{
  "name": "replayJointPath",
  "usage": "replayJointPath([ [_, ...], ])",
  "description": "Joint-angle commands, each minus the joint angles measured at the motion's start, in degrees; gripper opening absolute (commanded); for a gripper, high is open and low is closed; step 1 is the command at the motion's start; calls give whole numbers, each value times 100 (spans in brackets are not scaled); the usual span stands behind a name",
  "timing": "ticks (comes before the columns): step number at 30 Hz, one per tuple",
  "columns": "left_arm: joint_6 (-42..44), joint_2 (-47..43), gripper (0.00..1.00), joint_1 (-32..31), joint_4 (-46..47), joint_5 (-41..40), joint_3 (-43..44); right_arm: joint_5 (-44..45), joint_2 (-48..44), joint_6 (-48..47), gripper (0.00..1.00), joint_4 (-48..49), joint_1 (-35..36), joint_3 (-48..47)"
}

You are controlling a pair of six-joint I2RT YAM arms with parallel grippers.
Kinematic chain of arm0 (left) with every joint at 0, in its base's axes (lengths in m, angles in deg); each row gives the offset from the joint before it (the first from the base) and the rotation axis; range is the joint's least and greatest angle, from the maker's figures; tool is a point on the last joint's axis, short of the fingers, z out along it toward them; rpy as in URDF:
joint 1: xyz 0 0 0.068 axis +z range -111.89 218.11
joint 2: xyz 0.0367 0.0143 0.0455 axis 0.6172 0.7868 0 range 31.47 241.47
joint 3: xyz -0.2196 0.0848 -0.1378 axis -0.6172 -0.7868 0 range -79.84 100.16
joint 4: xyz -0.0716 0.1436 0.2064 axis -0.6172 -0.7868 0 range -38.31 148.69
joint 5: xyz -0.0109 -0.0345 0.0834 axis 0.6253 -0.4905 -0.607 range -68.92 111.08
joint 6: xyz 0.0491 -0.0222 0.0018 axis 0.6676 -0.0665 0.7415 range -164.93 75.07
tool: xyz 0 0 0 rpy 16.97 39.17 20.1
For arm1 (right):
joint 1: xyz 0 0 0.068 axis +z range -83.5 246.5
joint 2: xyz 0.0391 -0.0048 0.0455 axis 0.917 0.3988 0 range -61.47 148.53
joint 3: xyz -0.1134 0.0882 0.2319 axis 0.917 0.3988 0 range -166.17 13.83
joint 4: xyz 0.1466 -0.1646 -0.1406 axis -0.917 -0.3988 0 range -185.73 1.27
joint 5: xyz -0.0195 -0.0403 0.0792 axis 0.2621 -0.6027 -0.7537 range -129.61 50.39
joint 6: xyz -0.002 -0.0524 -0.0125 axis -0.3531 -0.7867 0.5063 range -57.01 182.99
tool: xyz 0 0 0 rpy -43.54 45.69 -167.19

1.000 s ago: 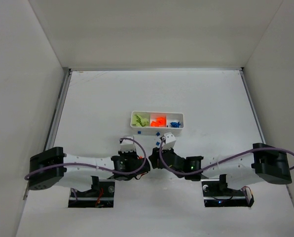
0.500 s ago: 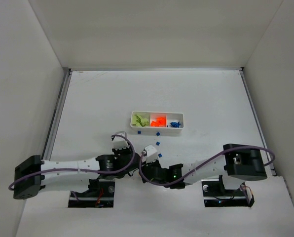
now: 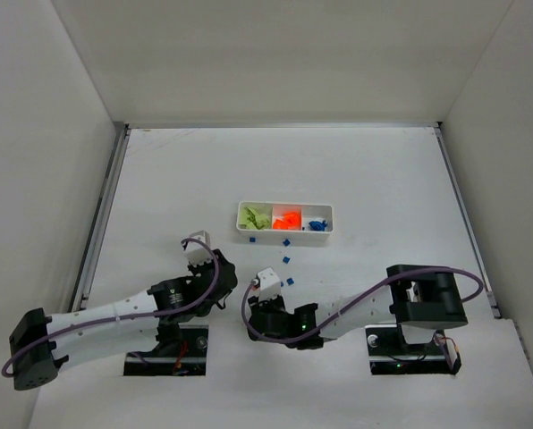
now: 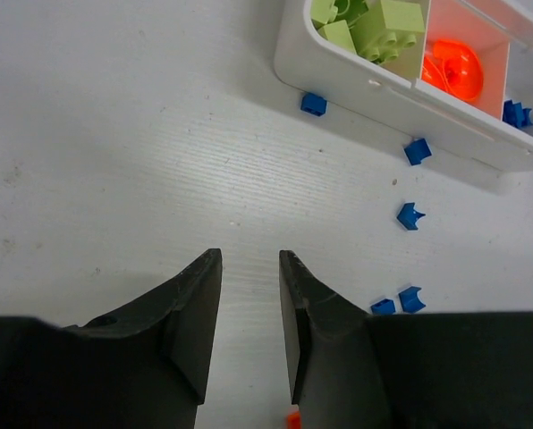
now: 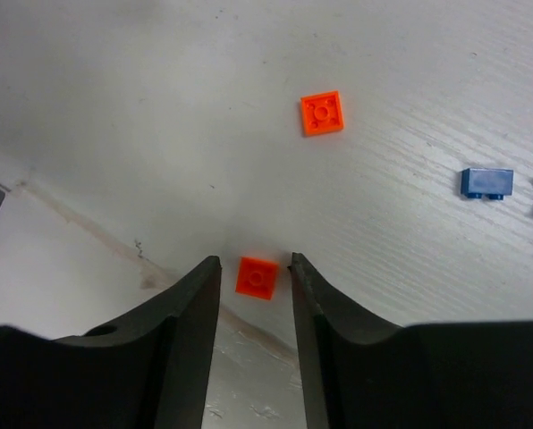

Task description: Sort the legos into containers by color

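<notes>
The white tray (image 3: pixel 284 229) holds lime green legos (image 4: pixel 365 22) in its left compartment, orange ones (image 4: pixel 450 67) in the middle and blue ones (image 4: pixel 517 113) on the right. Loose blue bricks (image 3: pixel 285 259) lie in front of it, several also showing in the left wrist view (image 4: pixel 410 215). My right gripper (image 5: pixel 255 261) is open, low over the table, its fingertips either side of a small orange brick (image 5: pixel 257 276). A second orange brick (image 5: pixel 322 113) lies beyond it. My left gripper (image 4: pixel 249 259) is open and empty, short of the tray.
The table's near edge seam (image 5: pixel 79 223) runs just left of my right gripper. Two blue bricks (image 5: pixel 486 182) lie to its right. In the top view both grippers, left (image 3: pixel 199 255) and right (image 3: pixel 265 284), sit close together on the near side of the tray. Walls enclose the table.
Both arms have swung left, the right one also back toward the near edge. My right gripper has come down around the orange brick. My left gripper has moved left, away from the tray.
</notes>
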Motion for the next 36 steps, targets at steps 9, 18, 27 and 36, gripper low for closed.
replayJointPath([
  [9,176,381,36,-119,173,31,-32,244,58,361,24,-602,191,-97],
  [18,194,512,41,-417,638,189,-234,666,-1663,283,22,-699,-62,580],
  [27,281,1698,44,-1103,1456,224,-23,-307,-2737,-1659,22,257,-2433,546],
  [36,396,2428,44,-1305,1527,128,232,-1487,-1508,-2099,22,637,-3948,-412],
])
